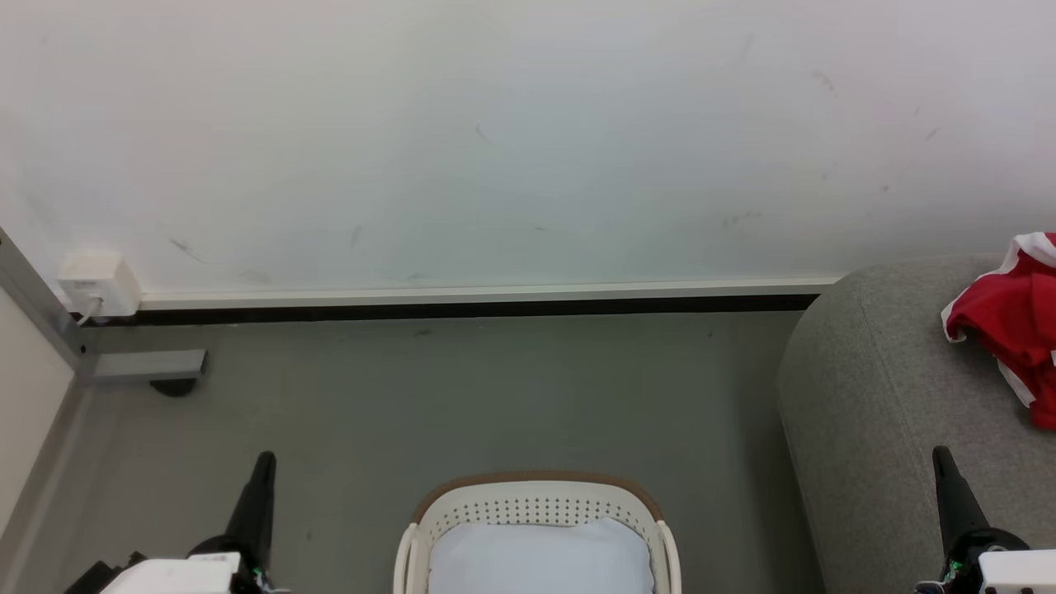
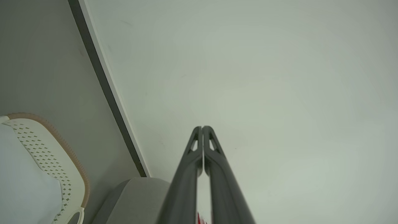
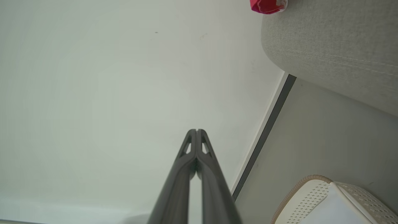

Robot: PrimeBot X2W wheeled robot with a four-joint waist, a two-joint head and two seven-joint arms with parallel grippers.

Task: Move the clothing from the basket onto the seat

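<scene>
1. The seat (image 1: 866,396) is the biggest thing. It sits just past the right gripper (image 3: 196,130) and spreads out to that gripper's right. Its far side is cut off at the picture's edge.
2. The basket (image 1: 536,495) stands on the floor (image 1: 495,396) between the two grippers. Inside I see its pale pad (image 1: 536,561) and no red. Its near part is cut off, so a piece could be hiding there. If the robot stopped now, that piece would get left behind.
3. The clothing (image 1: 1011,322) lies on the seat, past the right gripper's tips and off to their right. Part of it is cut off, so I cannot tell if the jersey and the shorts are both there. It lies near the seat's rounded edge. Shiny cloth slides easily, so it might slip down to the floor.
4. The right gripper has its two fingers pressed together and holds nothing. The left gripper (image 2: 202,128) is the same, with fingers together and nothing between them. A tiny red bit (image 2: 199,218) shows low behind its fingers. It is too small to tell what it is.
</scene>
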